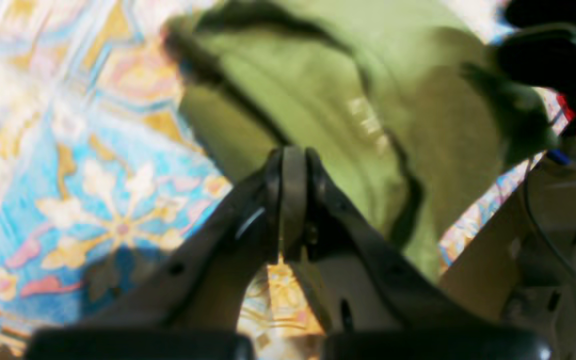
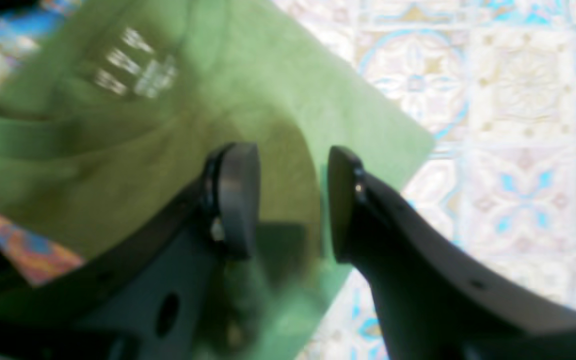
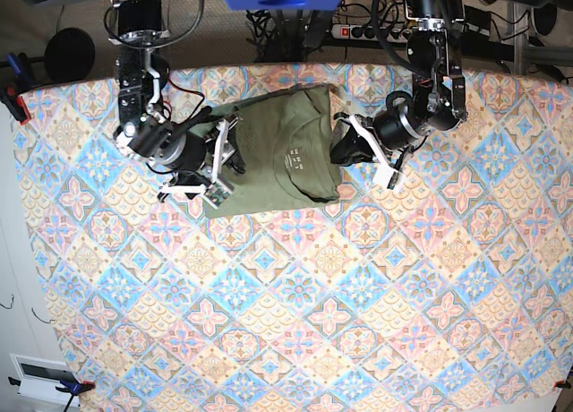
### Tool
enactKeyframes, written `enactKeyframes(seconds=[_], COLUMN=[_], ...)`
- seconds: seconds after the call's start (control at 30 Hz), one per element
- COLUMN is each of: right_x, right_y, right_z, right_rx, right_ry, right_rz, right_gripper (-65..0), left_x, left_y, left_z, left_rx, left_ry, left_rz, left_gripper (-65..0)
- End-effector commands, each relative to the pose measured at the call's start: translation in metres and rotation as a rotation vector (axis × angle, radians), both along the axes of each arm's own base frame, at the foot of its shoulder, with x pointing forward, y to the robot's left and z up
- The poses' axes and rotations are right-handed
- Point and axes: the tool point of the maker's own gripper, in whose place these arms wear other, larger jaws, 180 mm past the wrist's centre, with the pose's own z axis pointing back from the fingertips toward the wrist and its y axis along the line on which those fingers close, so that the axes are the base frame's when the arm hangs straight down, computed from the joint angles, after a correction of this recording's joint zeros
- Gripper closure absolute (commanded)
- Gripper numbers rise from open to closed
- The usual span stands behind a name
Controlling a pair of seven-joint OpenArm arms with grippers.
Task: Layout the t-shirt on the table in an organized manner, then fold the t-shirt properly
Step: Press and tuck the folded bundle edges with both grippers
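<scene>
though blurred, left wrist view shows left end effector [image 1: 293, 165] with jaws pressed together, seemingly empty, hanging just above the near edge of the t-shirt [image 1: 318, 100]. green cloth bunched in ridges, neck label faintly visible. patterned desk [image 1: 93, 200] bare to one side.

seen from the right wrist: right end effector [image 2: 290, 200] about half open, nothing between the pads [image 2: 238, 200], poised over a flat corner of the shirt. label up and to the left; shirt edge straight, ending against pale tiles.

viewed from the base camera: t-shirt [image 3: 277, 152] folded into a compact rectangle near the far edge of the desk [image 3: 313, 322], neck label facing up. right end effector [image 3: 219, 161] over the shirt's edge on the picture's left, left end effector [image 3: 345, 148] at the opposite edge. no cloth held by either, as far as can be told.

judged as late in the folding: laying-out done, shirt already doubled over, though one side looks rumpled. next move likely calls for lowering the open end effector onto an edge, pinching only the intended layers, and carrying that edge over evenly, or for smoothing the bunched side. risk: dragging the whole bundle instead of a single layer.
</scene>
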Motion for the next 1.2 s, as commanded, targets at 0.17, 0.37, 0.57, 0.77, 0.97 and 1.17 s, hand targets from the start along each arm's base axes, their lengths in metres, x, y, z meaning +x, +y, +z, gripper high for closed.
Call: enactKeyframes(seconds=[0.17,0.37,0.57,0.77,0.97,1.17], right_x=[-0.016,-0.016,-0.016,-0.016,-0.016,-0.016], right_y=[0.041,0.040,0.038,0.037,0.037,0.036], right_z=[0.002,0.002,0.001,0.002,0.002,0.001], right_rx=[0.016,0.015,0.010,0.008,0.008,0.007], right_ry=[-0.006,-0.007,-0.008,-0.010,-0.010,-0.008], right_rz=[0.147,0.144,0.145,0.147,0.147,0.147], right_gripper=[-22.4,-22.4,-22.4,-22.4,-22.4,-22.4], left_x=[-0.022,-0.049,-0.064,-0.066,-0.059,-0.059], left_y=[-0.043,-0.055,-0.049,-0.048,-0.063,-0.070], left_z=[0.000,0.002,0.006,-0.009,-0.006,0.000], left_rx=[-0.029,-0.049,-0.056,-0.057,-0.105,-0.160], left_ry=[0.018,0.051,0.075,0.122,0.123,0.129], left_rz=[-0.147,-0.191,-0.217,-0.206,-0.200,-0.197], left_gripper=[0.0,-13.8,-29.6,-29.9,-29.9,-29.9])
